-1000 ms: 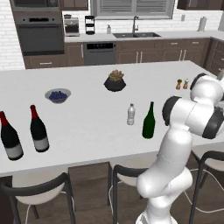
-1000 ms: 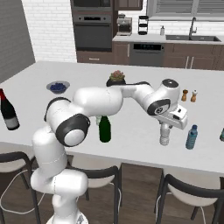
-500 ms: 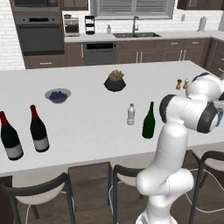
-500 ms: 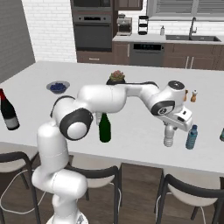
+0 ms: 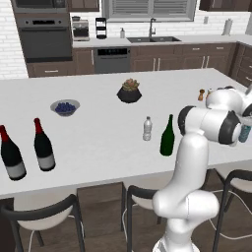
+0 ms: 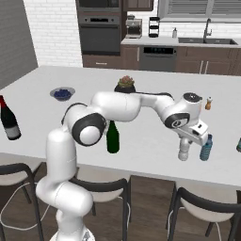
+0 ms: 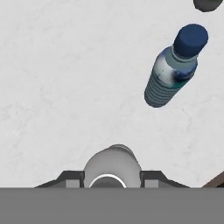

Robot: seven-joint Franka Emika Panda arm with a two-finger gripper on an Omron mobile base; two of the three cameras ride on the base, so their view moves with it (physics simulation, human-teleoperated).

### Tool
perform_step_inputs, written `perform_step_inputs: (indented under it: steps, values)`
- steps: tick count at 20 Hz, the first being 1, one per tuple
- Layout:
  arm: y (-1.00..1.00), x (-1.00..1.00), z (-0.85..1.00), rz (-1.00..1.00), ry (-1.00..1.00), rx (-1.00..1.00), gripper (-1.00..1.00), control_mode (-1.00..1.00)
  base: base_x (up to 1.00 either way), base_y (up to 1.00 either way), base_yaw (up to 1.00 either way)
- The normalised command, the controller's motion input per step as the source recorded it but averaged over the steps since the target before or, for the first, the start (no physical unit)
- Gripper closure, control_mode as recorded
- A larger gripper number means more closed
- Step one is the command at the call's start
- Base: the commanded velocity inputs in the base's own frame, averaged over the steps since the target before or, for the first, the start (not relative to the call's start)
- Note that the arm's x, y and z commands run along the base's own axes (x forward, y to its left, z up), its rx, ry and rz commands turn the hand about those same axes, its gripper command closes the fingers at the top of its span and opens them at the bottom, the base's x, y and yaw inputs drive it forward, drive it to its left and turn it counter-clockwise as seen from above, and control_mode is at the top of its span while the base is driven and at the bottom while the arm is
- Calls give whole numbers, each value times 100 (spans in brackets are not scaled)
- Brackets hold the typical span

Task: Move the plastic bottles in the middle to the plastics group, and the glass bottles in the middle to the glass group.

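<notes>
Gripper: the gripper is seen at the right part of the white counter, pointing downward; a clear water bottle is clamped between its two dark fingers, the white cap being seen from above in the hand view.
Held bottle: upright, its base at or just above the counter; contact cannot be told.
Plastics group: a teal-blue bottle with a dark blue cap stands just beside the held bottle, apart from it; in the right base view it is seen at.
Second clear bottle: another clear water bottle is left standing mid-counter, well apart from the gripper.
Green glass bottle: the green glass bottle stands upright near that bottle, unlabelled.
Glass group: two black wine bottles with red tops are placed at the left end, well apart from the gripper.
Containers: a grey bowl holding dark blue contents; a dark pot holding a plant.
Room: dark cabinets, a wall oven and a sink are seen behind the counter; stools are set along its near edge.
</notes>
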Motion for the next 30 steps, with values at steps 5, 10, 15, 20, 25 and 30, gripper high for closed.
perform_step_inputs:
  steps: [5,10,15,20,25,30]
  values:
    - [-6,5,-28,-5,0,0,100,-100,0,0,0]
    - [0,5,-10,-1,-2,-2,100,-100,0,0,0]
    - [0,18,-7,0,-4,-7,100,-100,0,0,0]
    - [-8,13,0,-1,-5,-6,100,-100,0,0,0]
    - [-23,0,0,-1,-1,0,100,-100,0,0,0]
    - [-19,1,-2,0,0,0,100,-100,0,0,0]
